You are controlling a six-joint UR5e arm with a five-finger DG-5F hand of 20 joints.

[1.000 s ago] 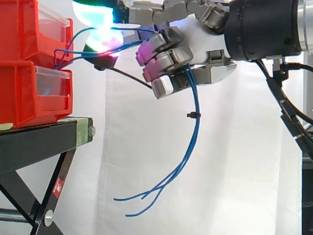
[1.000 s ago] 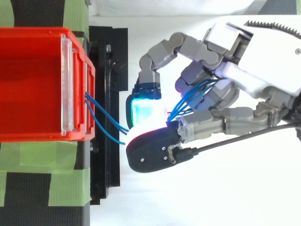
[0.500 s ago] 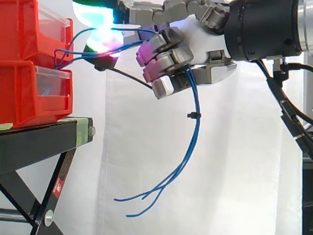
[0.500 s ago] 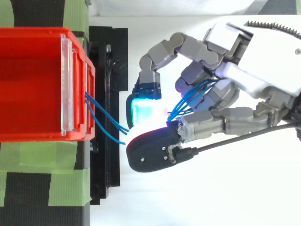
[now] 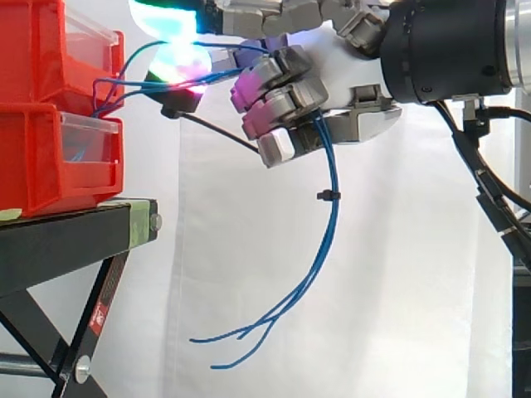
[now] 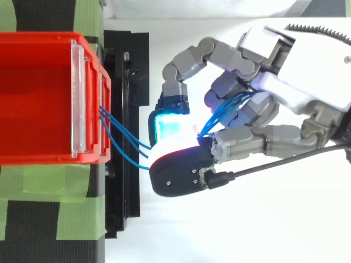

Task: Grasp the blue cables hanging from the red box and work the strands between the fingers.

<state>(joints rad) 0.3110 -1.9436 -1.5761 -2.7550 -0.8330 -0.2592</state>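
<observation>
While the grey robot hand (image 5: pixel 365 123) reaches in level from the right, you see its fingers curled tight round the thin blue cables (image 5: pixel 334 211). These run from the lower red plastic box (image 5: pixel 33 46), pass through the grip and dangle loose below.

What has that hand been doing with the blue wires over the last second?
The thumb shifted slightly towards the fingers, rolling the blue cables pinched there. The strands between the red bin and the hand fanned apart a little. The grip and the dangling ends stayed much as they were.
</observation>
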